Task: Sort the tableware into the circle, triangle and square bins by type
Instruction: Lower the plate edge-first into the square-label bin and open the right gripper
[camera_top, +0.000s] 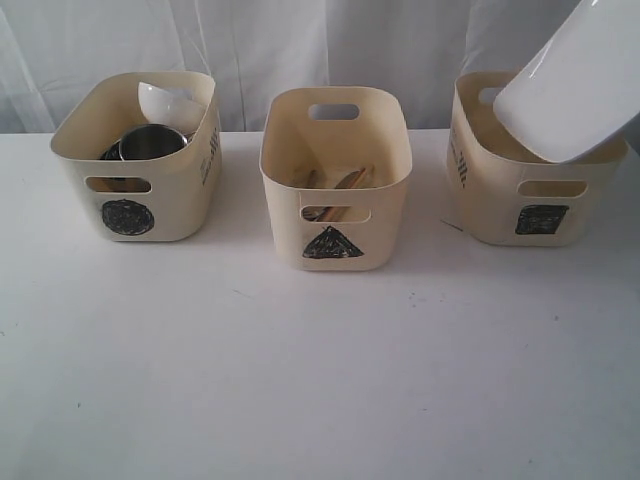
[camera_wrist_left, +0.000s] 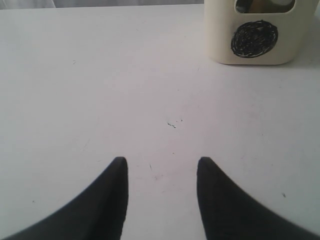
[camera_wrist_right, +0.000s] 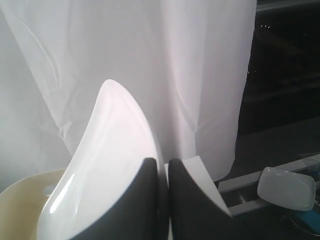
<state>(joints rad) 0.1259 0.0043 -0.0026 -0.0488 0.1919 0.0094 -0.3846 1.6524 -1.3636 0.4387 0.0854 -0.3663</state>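
**Plate held tilted over the square bin**

We see three cream plastic bins with rounded corners and slotted handles standing in a row on the matte white worktop (camera_top: 300, 380), well apart from each other. Each one carries a scribbled black mark on its front wall.

The right tool (camera_wrist_right: 162, 161) is clamped on the rim of the large white plate (camera_top: 575, 80), its dark fingers pressed close together on the glossy edge. The plate is smooth and squarish with softly rounded corners. It hangs steeply tilted above the square bin (camera_top: 490, 190), with its lower edge at the bin's mouth. We cannot tell whether it touches the rim.

The circle bin (camera_top: 170, 195) on the left holds a round steel vessel (camera_top: 155, 142) with a shiny rim. A small white bowl (camera_top: 165, 100) leans behind it. In the triangle bin (camera_top: 290, 180) in the middle, wooden chopsticks (camera_top: 345, 180) lie slanted.

The left tool (camera_wrist_left: 162, 160) hovers over bare worktop with its two tapered black fingers spread and nothing between them. A pleated white curtain (camera_top: 300, 50) hangs behind the bins.
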